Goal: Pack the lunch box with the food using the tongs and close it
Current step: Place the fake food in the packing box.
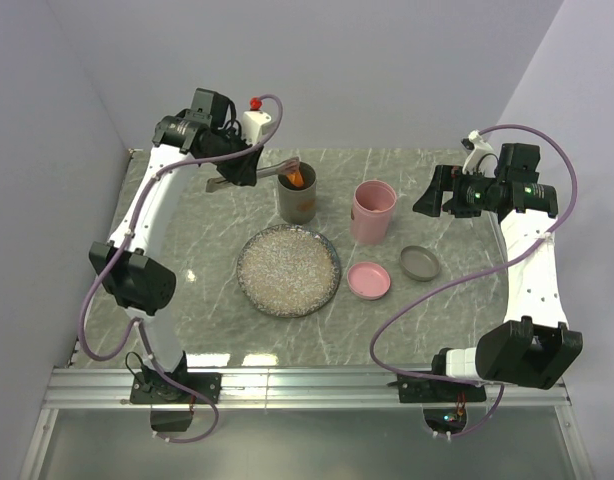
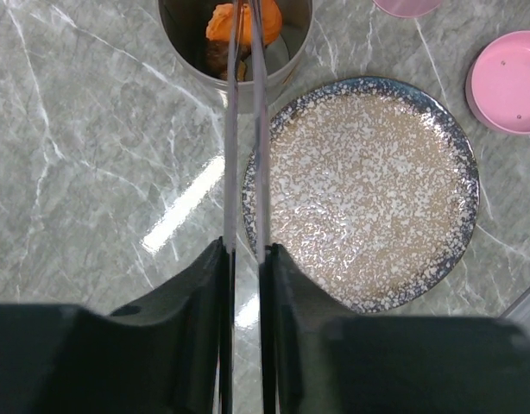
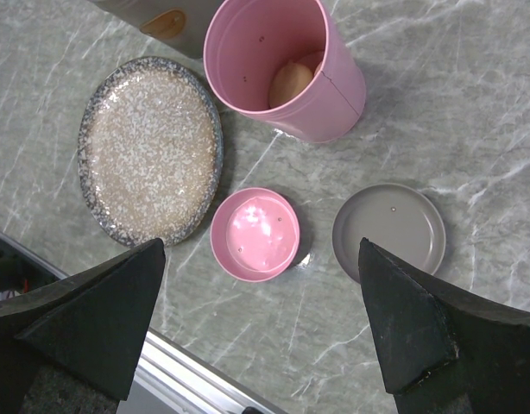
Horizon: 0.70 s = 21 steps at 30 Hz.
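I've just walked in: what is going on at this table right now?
The left gripper is clamped on the tongs, whose tips reach into the grey container at an orange piece of food. The pink container holds a beige ball. The pink lid and the grey lid lie on the table, and the speckled plate is bare. The right gripper hangs open, holding nothing.

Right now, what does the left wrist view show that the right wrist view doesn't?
Left wrist only: the tongs gripped in the left claw, tips reaching into the grey container at the orange food. Right wrist only: the grey lid and a beige ball inside the pink container. Both: the speckled plate and the pink lid.
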Available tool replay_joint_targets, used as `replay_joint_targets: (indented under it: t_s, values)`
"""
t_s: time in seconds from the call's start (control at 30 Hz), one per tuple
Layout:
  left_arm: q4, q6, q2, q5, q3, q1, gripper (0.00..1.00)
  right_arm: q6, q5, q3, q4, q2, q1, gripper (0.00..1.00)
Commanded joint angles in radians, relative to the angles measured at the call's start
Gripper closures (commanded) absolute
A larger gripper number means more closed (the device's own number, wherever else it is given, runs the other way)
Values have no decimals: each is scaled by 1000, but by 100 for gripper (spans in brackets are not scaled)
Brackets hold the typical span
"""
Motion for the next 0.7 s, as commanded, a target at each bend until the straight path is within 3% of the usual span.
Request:
replay_joint_targets:
  t_s: [0.0,0.23,0.43,0.67]
  values:
    - [48,-32,-1,34,44,2,66,-5,1,-1,9,1,3,0]
    - [87,-58,-54,41,13,11,54,-5,2,13,-1,-8,3,0]
    - [156,-156,-136,81,-36,64,56,-8,2,16,-4,-28,3,0]
    - [291,-240,-307,84,-319,254,51,-27,7,10,-17,-39,1,0]
